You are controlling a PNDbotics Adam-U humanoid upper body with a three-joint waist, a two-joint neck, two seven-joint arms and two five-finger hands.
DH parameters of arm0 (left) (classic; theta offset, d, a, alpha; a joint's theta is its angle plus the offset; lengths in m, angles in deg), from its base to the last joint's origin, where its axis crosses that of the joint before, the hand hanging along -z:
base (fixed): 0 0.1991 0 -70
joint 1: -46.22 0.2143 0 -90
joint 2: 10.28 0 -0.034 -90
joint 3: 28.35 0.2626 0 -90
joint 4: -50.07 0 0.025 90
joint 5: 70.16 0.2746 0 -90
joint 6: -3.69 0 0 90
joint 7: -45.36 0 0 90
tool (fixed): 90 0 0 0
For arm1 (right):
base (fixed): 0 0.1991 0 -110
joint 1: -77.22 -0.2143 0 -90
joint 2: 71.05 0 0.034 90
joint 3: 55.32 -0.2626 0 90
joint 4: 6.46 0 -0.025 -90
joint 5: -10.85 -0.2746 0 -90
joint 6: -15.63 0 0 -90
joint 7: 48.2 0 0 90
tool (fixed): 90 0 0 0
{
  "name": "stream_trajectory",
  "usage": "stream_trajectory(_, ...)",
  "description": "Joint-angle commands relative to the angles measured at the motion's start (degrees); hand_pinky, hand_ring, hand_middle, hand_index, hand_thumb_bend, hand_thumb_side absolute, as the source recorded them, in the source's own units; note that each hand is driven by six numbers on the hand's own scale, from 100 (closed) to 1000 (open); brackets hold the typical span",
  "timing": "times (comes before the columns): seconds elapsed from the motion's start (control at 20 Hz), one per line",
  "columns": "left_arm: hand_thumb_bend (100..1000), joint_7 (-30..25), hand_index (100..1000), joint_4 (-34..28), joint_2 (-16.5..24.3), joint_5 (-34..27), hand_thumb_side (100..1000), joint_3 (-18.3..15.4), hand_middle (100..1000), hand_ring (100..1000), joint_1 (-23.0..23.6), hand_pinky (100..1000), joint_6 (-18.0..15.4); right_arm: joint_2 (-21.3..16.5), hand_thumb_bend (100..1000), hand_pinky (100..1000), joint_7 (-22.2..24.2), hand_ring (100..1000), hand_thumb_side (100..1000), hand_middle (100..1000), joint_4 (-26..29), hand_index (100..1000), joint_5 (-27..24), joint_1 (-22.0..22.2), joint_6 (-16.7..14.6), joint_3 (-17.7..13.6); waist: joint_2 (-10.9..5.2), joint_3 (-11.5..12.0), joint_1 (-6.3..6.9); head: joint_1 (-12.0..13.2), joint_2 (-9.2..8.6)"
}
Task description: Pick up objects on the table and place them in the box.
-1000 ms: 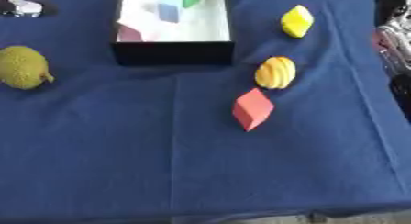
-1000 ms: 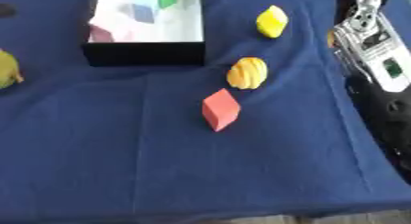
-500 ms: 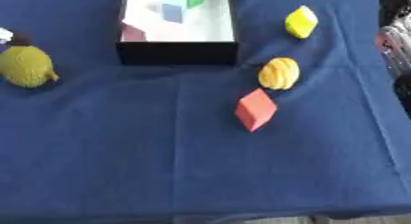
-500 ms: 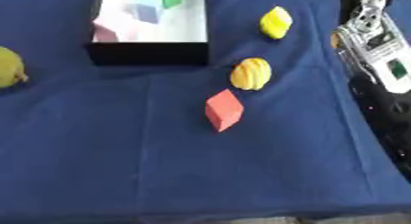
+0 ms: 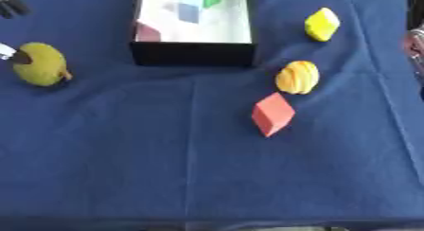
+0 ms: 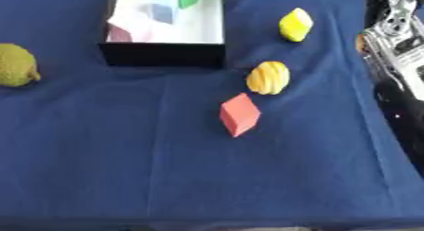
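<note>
The black box with a white floor stands at the top centre and holds a green, a blue and a dark pink block. On the blue cloth lie a yellow block, a ribbed yellow-orange croissant, a red cube and an olive-yellow fruit at the far left. Dark fingers of my left hand show in the top left corner, away from the fruit. My right hand, silver and black, is at the right edge beyond the yellow block. Neither hand holds anything that I can see.
The blue cloth covers the whole table, and its front edge runs along the bottom. A small white and dark piece touches the olive fruit's left side at the view's edge; I cannot make it out.
The whole picture has shifted slightly to the right, so the camera has moved. The objects lie where they were on the cloth.
</note>
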Motion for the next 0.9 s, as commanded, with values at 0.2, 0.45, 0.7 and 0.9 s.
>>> stream_trajectory(0.2,773,0.56,919,4.54,-0.8,6.75,354,0.44,887,908,-2.75,906,-1.2,-1.2,401,948,-0.23,770,536,760,1.17,878,-0.39,-0.56,0.03,-0.54,-1.56,-0.2,-0.63,-0.01,0.31)
stream_trajectory(0.45,833,3.44,925,8.21,-3.38,13.92,332,1.71,894,911,-4.76,902,-3.06,-1.03,390,949,-0.14,767,542,757,1.01,878,-0.48,-0.32,0.18,-0.32,-1.31,-0.26,-0.77,0.07,0.31)
stream_trajectory(0.7,787,3.86,914,12.27,-5.96,15.41,332,2.36,868,892,-6.17,877,-4.54,-0.8,392,949,-0.14,767,541,756,0.71,878,-0.53,-0.3,-0.06,-0.38,-1.12,-0.3,-0.84,0.28,0.31)
stream_trajectory(0.9,729,3.64,910,14.49,-7.56,17.37,293,2.69,848,871,-6.89,853,-5.23,-0.64,392,949,-0.16,766,540,754,0.61,877,-0.65,-0.33,-0.36,-0.33,-1.11,-0.43,-0.83,0.41,0.31)
